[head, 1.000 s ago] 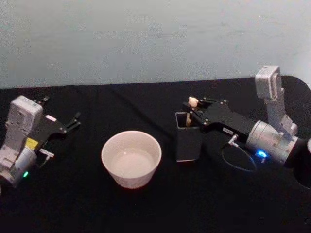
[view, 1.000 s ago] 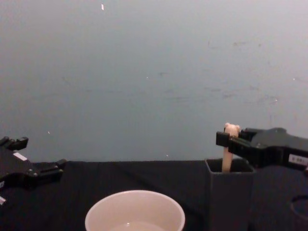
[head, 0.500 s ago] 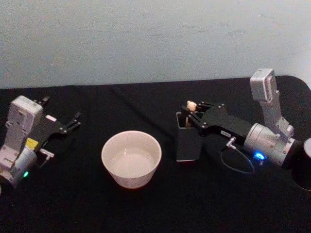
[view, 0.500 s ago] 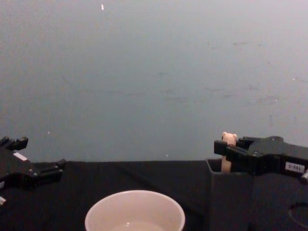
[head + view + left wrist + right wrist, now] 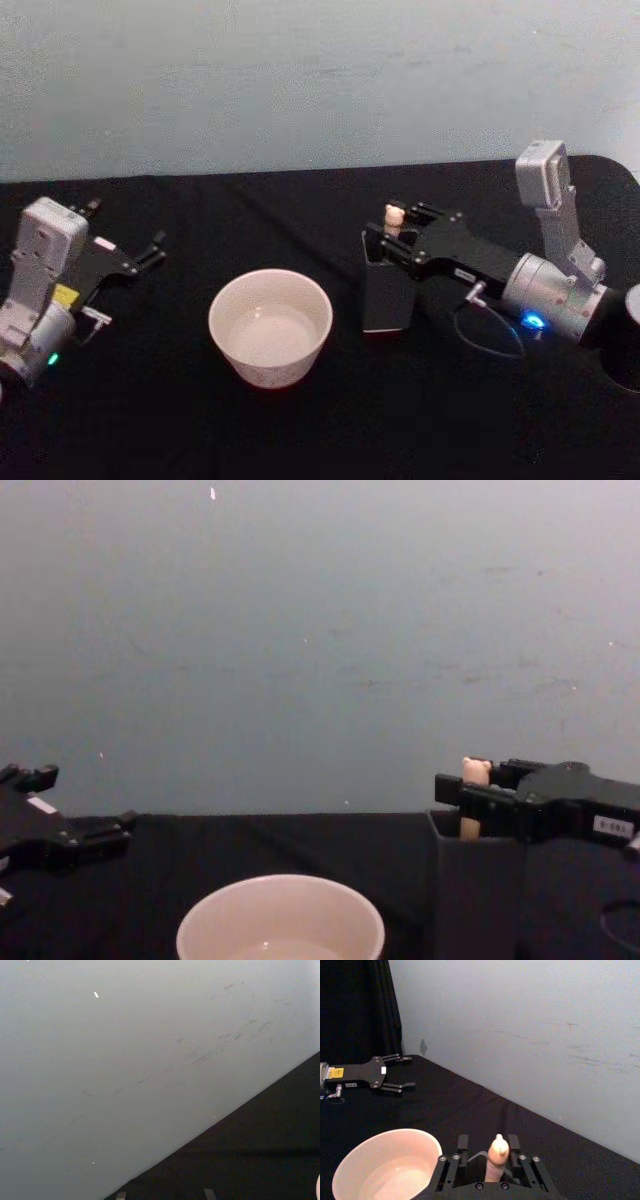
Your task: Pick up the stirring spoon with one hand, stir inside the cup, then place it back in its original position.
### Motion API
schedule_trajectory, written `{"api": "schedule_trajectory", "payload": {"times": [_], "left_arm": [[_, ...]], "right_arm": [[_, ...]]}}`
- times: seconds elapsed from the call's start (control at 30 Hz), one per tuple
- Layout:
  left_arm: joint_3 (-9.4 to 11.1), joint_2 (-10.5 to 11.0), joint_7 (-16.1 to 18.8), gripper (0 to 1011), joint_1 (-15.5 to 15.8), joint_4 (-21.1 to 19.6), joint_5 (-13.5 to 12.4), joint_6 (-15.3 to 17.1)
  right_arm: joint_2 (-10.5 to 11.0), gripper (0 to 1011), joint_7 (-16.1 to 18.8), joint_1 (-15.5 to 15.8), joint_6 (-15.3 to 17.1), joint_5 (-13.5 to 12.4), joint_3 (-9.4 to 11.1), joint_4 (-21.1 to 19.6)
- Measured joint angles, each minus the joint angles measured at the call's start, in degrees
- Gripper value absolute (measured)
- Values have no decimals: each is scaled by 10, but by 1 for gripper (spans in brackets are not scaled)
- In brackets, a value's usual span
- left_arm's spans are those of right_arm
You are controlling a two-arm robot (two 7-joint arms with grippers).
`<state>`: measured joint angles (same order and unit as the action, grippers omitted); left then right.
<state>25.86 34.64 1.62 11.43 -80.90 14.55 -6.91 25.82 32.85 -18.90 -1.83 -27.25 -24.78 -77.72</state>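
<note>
Fingers of the left gripper (image 5: 150, 250) stand spread with nothing between them, the arm parked above the black table (image 5: 160, 420) well apart from the work. To their right sits the cup (image 5: 270, 325), wide and beige, with what looks like a little liquid in its bottom. Further right, the right gripper (image 5: 388, 232) has its fingers (image 5: 462, 1142) standing either side of the stirring spoon (image 5: 394, 212), just below the bear head. The right wrist view shows a visible gap on each flank of the handle, so the fingers are judged no longer closed on it. The spoon stands near upright in the dark grey holder (image 5: 385, 295), directly beneath the fingers, with its metal bowl hidden inside. This is the finish of the return, not the start of the pick. The fingers should open clear of the handle under the head and then draw back, leaving the spoon in the holder. A slanted pull risks tipping the thin-walled holder.
</note>
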Motion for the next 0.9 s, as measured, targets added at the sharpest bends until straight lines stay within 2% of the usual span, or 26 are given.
{"api": "schedule_trajectory", "payload": {"times": [0.13,0.2,0.23,0.4,0.57,0.73,0.9], "left_arm": [[0,0,0,1001,0,0,0,0],[0,0,0,1001,0,0,0,0],[0,0,0,1001,0,0,0,0],[0,0,0,1001,0,0,0,0],[0,0,0,1001,0,0,0,0],[0,0,0,1001,0,0,0,0],[0,0,0,1001,0,0,0,0]], "right_arm": [[0,593,0,0,0,0,0,0],[0,683,0,0,0,0,0,0],[0,683,0,0,0,0,0,0],[0,867,0,0,0,0,0,0],[0,981,0,0,0,-1,0,0],[0,1000,0,0,0,-1,0,0],[-4,1000,-16,7,-17,-4,14,-16]]}}
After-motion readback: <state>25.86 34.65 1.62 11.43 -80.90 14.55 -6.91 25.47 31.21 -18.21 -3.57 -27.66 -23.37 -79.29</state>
